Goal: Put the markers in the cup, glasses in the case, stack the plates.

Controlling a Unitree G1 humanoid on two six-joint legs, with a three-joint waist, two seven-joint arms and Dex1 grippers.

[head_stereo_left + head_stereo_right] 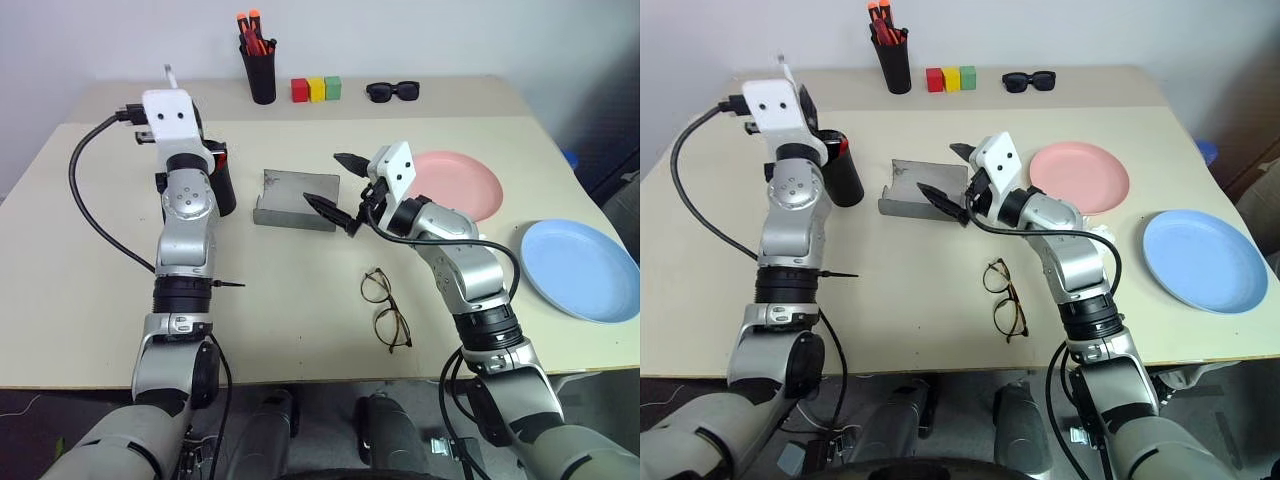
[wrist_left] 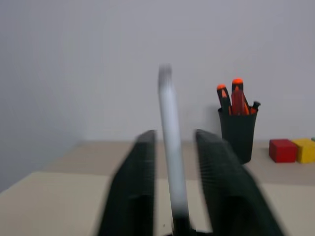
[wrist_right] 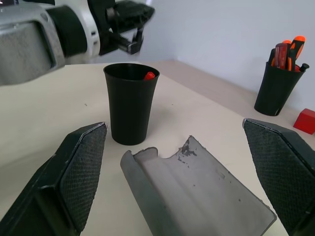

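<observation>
Thin wire-frame glasses [image 1: 386, 310] lie unfolded; right fingers [image 3: 275, 167] gape wide, left fingers' [image 2: 216, 172] grip unclear.

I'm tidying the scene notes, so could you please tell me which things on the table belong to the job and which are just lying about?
Part of the job:
- white marker, between the left gripper's fingers
- red-capped marker, already in the cup
- glasses
- open grey case
- pink plate
- blue plate

Just lying about:
- pen holder with orange-tipped tools
- coloured blocks
- black sunglasses
</observation>
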